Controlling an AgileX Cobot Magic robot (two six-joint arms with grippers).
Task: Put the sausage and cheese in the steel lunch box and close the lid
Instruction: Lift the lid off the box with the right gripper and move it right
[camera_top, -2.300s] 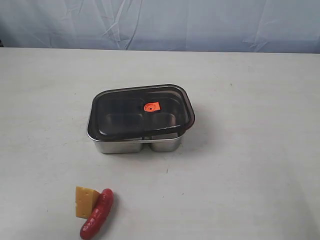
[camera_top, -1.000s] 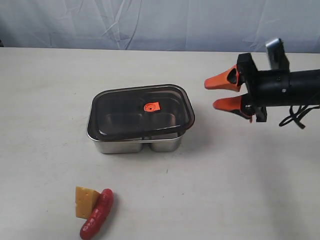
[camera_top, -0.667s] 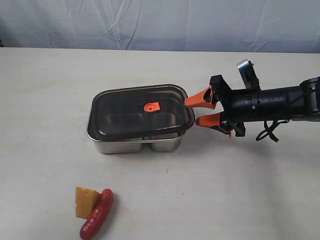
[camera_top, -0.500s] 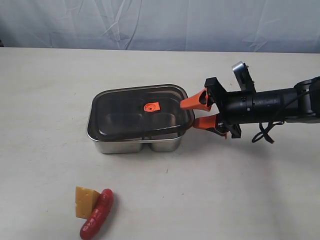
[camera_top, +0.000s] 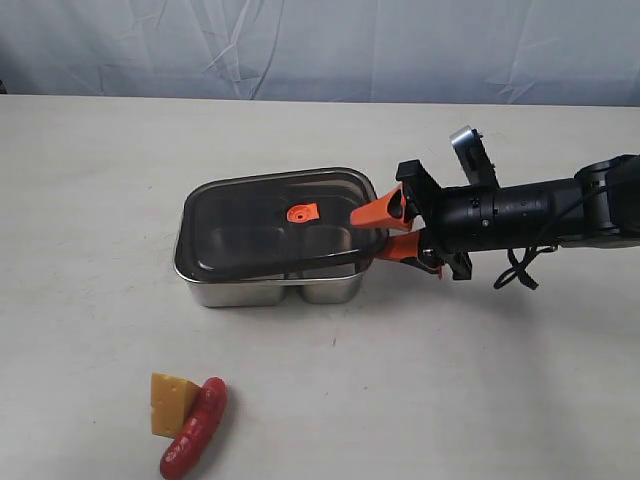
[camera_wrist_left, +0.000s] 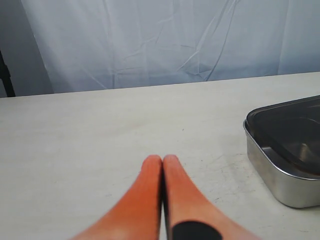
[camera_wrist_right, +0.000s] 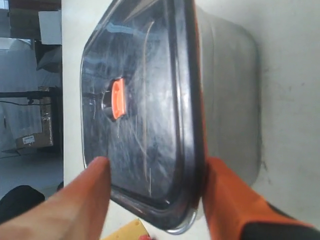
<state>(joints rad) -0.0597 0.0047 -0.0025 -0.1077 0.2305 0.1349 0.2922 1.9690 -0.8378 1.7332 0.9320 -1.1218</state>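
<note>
Lid (camera_top: 260, 235): resting on steel lunch box (camera_top: 270, 292)
Right end effector (camera_top: 366, 236): spread, straddling lid's edge
Left end effector (camera_wrist_left: 162, 160): clenched, empty
Sausage (camera_top: 195, 428), cheese (camera_top: 170, 402): touching, on tabletop (camera_top: 480, 380)

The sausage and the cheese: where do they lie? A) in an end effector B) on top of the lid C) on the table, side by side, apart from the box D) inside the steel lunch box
C: the sausage and the cheese lie side by side on the table, well away from the steel lunch box.
</note>
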